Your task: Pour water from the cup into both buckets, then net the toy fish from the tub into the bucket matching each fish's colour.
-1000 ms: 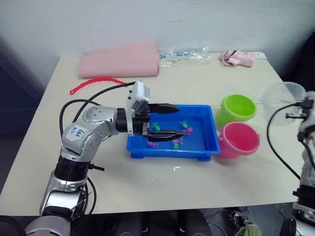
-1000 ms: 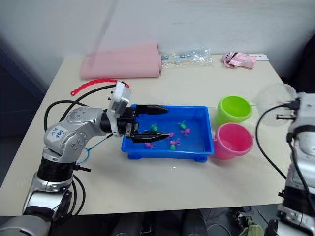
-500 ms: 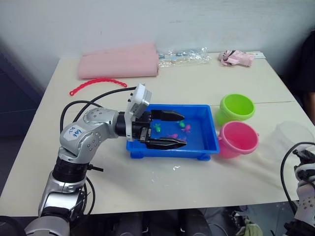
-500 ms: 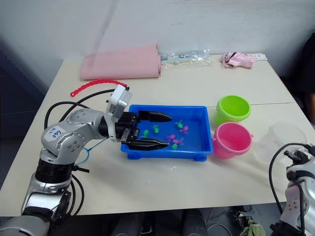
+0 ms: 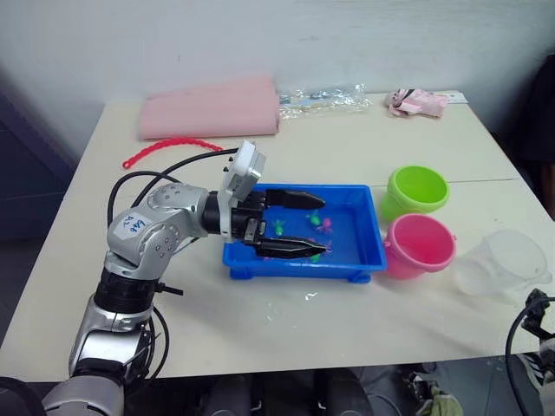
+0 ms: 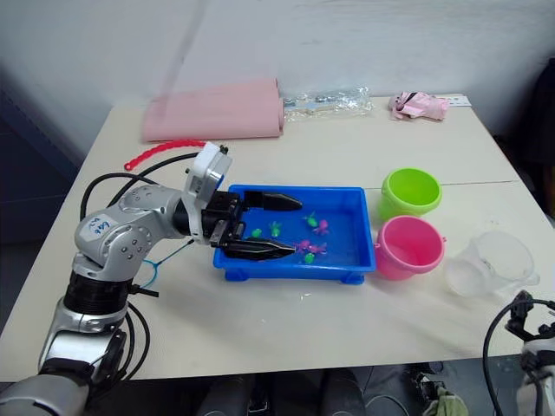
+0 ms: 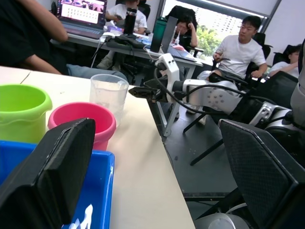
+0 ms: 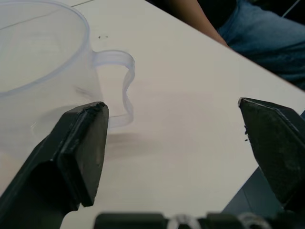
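A: Where's the clear plastic measuring cup [image 6: 487, 263] sitting?

B: Upright on the beige counter [image 6: 347, 156], near its right edge, just right of the pink round plastic bucket [image 6: 409, 246]. Can't tell if any water is sitting in it. In the right wrist view its side handle [image 8: 119, 86] is facing the right gripper [image 8: 174, 157], whose jaws are spreading wide & holding nothing.

A: Buckets?

B: Lime green round plastic bucket [image 6: 410, 192] is standing just behind the pink one, both beside the right end of the shallow blue rectangular plastic tub [image 6: 342, 260]. Insides aren't showing enough to tell contents.

A: Tub contents?

B: Water is glinting in it, w/ several tiny plastic toy fish [image 6: 310, 246] lying in it, some green, some pink, mostly mid-tub.

A: Left gripper?

B: Left gripper [image 6: 281, 225] is reaching over the tub's left half, jaws gaping wide, nothing betw. them.

A: Net?

B: A thin blue ring hoop [image 6: 147, 271] is peeking out on the counter by the left arm, partly hidden.

A: Anything else?

B: Folded pink cloth [image 6: 215, 111], red beaded strip [image 6: 165, 151], clear crinkled plastic bag [image 6: 329, 102] & a small pink bundle [image 6: 421, 106] are lying along the far side.
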Controlling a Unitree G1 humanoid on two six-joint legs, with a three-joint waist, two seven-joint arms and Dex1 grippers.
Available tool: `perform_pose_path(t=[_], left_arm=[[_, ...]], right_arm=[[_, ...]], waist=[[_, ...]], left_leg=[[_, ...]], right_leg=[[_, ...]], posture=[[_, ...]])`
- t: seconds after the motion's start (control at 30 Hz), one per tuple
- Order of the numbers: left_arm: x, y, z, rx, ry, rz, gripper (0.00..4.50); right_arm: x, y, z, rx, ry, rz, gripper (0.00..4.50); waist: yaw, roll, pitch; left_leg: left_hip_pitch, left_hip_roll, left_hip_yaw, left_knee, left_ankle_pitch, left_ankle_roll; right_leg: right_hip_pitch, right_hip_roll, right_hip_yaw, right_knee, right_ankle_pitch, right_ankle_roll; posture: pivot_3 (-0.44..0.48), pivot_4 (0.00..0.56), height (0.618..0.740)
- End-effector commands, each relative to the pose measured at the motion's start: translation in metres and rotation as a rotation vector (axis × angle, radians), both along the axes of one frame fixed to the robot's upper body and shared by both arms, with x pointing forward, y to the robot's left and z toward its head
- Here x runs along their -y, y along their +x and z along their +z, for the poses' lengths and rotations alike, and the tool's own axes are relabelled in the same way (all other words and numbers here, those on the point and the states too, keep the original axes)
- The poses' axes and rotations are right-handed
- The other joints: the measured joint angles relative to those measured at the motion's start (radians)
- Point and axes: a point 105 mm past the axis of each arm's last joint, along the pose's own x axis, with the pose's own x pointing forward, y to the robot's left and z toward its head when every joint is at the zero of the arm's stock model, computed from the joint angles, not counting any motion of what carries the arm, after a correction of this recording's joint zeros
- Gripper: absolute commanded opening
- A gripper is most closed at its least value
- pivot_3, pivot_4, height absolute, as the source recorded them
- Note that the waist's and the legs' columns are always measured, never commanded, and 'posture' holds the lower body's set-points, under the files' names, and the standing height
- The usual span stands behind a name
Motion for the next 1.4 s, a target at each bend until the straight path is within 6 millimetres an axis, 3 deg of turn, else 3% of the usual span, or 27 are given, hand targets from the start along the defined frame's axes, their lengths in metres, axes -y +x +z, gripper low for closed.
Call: perform_pose_path(t=[0.03, 0.17, 0.23, 0.37, 0.43, 0.57, 0.7, 0.97, 1.1, 1.17, 1.27, 1.4], left_arm=[[0.001, 0.000, 0.003, 0.033, -0.016, -0.009, 4.50], [-0.007, 0.000, -0.004, 0.016, 0.003, 0.004, 4.50], [-0.017, 0.004, -0.007, 0.008, 0.007, 0.061, 4.50], [-0.040, 0.002, -0.021, -0.014, 0.067, 0.127, 4.50], [-0.059, -0.001, -0.034, -0.029, 0.125, 0.196, 4.50], [-0.095, -0.006, -0.051, -0.056, 0.209, 0.347, 4.50], [-0.154, -0.016, -0.069, -0.098, 0.318, 0.597, 4.50], [-0.265, -0.067, -0.107, -0.157, 0.595, 0.993, 4.50], [-0.291, -0.072, -0.107, -0.138, 0.690, 1.054, 4.50], [-0.293, -0.062, -0.102, -0.117, 0.715, 1.035, 4.50], [-0.275, -0.027, -0.096, -0.084, 0.749, 0.965, 4.50], [-0.259, 0.001, -0.094, -0.106, 0.816, 0.900, 4.50]], right_arm=[[-0.014, -0.007, 0.040, 0.064, -0.098, 0.147, 4.44], [-0.041, -0.006, 0.078, 0.071, -0.142, 0.424, 4.44], [-0.071, 0.006, 0.106, 0.069, -0.147, 0.694, 4.44], [-0.133, 0.031, 0.134, 0.009, -0.148, 1.125, 4.44], [-0.167, 0.042, 0.138, -0.036, -0.152, 1.340, 4.44], [-0.208, 0.057, 0.138, -0.063, -0.161, 1.591, 4.44], [-0.245, 0.069, 0.133, -0.069, -0.199, 1.810, 4.44], [-0.279, 0.077, 0.126, -0.060, -0.227, 2.029, 4.44], [-0.285, 0.083, 0.122, -0.047, -0.229, 2.040, 4.44], [-0.287, 0.083, 0.117, -0.050, -0.232, 2.037, 4.44], [-0.289, 0.078, 0.112, -0.044, -0.232, 2.028, 4.44], [-0.290, 0.074, 0.109, -0.031, -0.240, 1.992, 4.44]], waist=[[0.002, 0.001, 0.000], [0.008, 0.002, 0.000], [0.003, 0.001, 0.000], [-0.012, -0.008, 0.000], [-0.025, -0.009, 0.000], [-0.017, -0.011, 0.002], [-0.013, -0.012, 0.002], [-0.017, -0.016, 0.005], [-0.005, -0.017, 0.004], [0.002, -0.017, 0.004], [0.018, -0.017, 0.004], [0.022, -0.019, 0.003]], left_leg=[[0.000, 0.000, 0.000, 0.000, 0.000, 0.000], [-0.001, 0.000, -0.001, -0.001, 0.000, 0.000], [0.000, 0.000, 0.000, -0.001, -0.001, 0.001], [0.003, 0.002, 0.001, 0.000, -0.003, 0.003], [0.004, 0.003, 0.002, 0.000, -0.003, 0.003], [0.000, 0.003, -0.003, -0.001, -0.004, 0.000], [-0.004, 0.003, -0.001, 0.001, -0.005, 0.000], [-0.004, 0.003, -0.001, 0.000, -0.008, 0.001], [-0.004, 0.003, -0.001, 0.000, -0.013, -0.006], [-0.004, 0.003, -0.001, 0.000, -0.013, -0.006], [-0.005, 0.002, -0.001, 0.000, -0.012, -0.007], [-0.008, -0.001, 0.005, -0.001, -0.012, -0.005]], right_leg=[[0.000, 0.000, 0.000, 0.000, 0.000, 0.000], [0.000, 0.000, -0.001, -0.001, 0.000, 0.000], [0.000, 0.000, 0.000, -0.002, 0.000, 0.000], [0.001, 0.001, 0.003, -0.004, 0.001, 0.000], [0.002, 0.000, 0.004, -0.004, 0.001, -0.001], [0.000, -0.001, 0.006, -0.006, -0.001, -0.005], [-0.001, -0.001, 0.004, -0.006, 0.000, -0.004], [0.000, -0.003, -0.007, -0.011, 0.000, -0.002], [-0.003, -0.006, -0.007, -0.013, 0.001, -0.003], [-0.007, -0.011, -0.007, -0.011, 0.001, -0.004], [-0.012, -0.013, -0.007, -0.008, 0.001, -0.004], [-0.013, -0.011, -0.010, 0.001, 0.002, -0.004]], posture=[[0.000, 0.150, 0.738], [0.000, 0.150, 0.738], [0.000, 0.150, 0.738], [0.000, 0.150, 0.738], [0.000, 0.150, 0.738], [0.000, 0.150, 0.738], [0.000, 0.150, 0.738], [0.000, 0.150, 0.738], [0.000, 0.150, 0.738], [0.000, 0.150, 0.738], [0.000, 0.150, 0.738], [0.000, 0.150, 0.738]])
